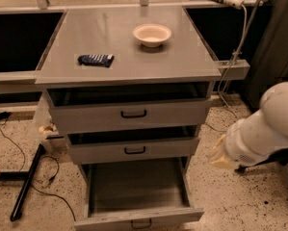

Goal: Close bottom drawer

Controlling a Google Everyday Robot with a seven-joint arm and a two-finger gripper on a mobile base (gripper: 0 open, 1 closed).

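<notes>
The bottom drawer (pixel 137 217) is the lowest of three grey drawers and stands pulled far out, its long shallow tray (pixel 136 186) bare. Its small black bar handle (pixel 141 223) sits at the bottom edge of the view. My white arm (pixel 264 129) comes in from the right, beside the cabinet at the height of the middle drawer. The gripper end (pixel 220 154) points left toward the cabinet's right side and is apart from every drawer.
The middle drawer (pixel 134 149) and top drawer (pixel 131 113) are each slightly open. A cream bowl (pixel 152 34) and a dark blue packet (pixel 96 59) lie on the grey cabinet top (pixel 182 61). A black stand leg (pixel 25 186) and cables lie on the speckled floor at left.
</notes>
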